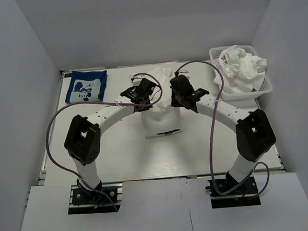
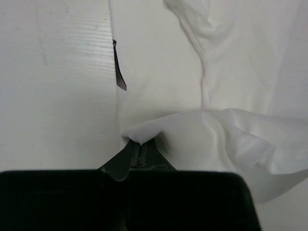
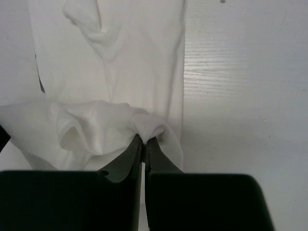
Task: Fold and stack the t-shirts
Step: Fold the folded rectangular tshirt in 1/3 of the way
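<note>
The white t-shirt [image 1: 161, 120] lies in a long strip at the middle of the table, its far end bunched up. My left gripper [image 1: 142, 98] is shut on a pinch of its far left edge [image 2: 144, 129]. My right gripper [image 1: 175, 97] is shut on a pinch of its far right edge [image 3: 150, 126]. Both hold the cloth lifted a little above the part of the shirt still flat on the table. The navy blue t-shirt [image 1: 86, 86] with a white cartoon print lies folded at the far left.
A white basket [image 1: 264, 87] with crumpled white cloth [image 1: 240, 67] stands at the far right. White walls close in the table at the back and both sides. A dark tag [image 2: 119, 77] shows at the white shirt's edge.
</note>
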You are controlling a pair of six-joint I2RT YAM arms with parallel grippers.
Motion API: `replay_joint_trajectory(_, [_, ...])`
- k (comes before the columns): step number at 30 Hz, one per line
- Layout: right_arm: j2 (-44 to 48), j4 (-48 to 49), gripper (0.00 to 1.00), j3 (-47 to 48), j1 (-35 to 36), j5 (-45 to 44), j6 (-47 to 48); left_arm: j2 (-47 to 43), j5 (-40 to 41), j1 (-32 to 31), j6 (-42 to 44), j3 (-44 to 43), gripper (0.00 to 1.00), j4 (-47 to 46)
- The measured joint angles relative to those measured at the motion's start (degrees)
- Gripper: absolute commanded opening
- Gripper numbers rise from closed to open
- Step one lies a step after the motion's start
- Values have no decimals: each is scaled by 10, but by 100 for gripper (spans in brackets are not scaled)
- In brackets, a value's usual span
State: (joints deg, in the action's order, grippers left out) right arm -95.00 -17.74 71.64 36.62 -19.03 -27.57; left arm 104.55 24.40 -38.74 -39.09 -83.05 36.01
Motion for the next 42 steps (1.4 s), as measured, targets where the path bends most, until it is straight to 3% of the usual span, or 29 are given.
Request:
replay_joint_trajectory(15, [-153, 8, 0, 114, -65, 46, 38, 122, -54, 78, 22, -78, 1, -17])
replay_joint_trajectory(17, [-179, 11, 9, 129, -71, 55, 41, 141, -62, 86, 22, -95, 13, -17])
replay_joint_trajectory(18, [-194, 12, 30, 139, -75, 61, 42, 150, -66, 90, 22, -106, 26, -14])
replay_joint_trajectory(19, [-208, 11, 38, 151, -78, 66, 43, 156, -70, 93, 23, -115, 62, -8])
replay_joint_trajectory(20, [-222, 11, 47, 165, -82, 71, 47, 170, -73, 99, 23, -136, 90, -2])
replay_joint_trajectory(21, [-232, 12, 71, 175, -85, 75, 48, 177, -76, 103, 24, -148, 100, 4])
replay_joint_trajectory(23, [-240, 13, 90, 186, -89, 87, 57, 182, -80, 111, 19, -165, 100, 13])
replay_joint_trajectory(27, [-217, 28, 90, 171, -92, 117, 72, 156, -86, 125, 14, -136, 100, 2])
replay_joint_trajectory(34, [-120, 61, 90, 80, -66, 196, 89, -25, -87, 131, -9, 91, 100, -9])
replay_joint_trajectory(42, [-185, 89, 90, 113, -25, 241, 92, -138, -89, 131, -40, 217, 100, 0])
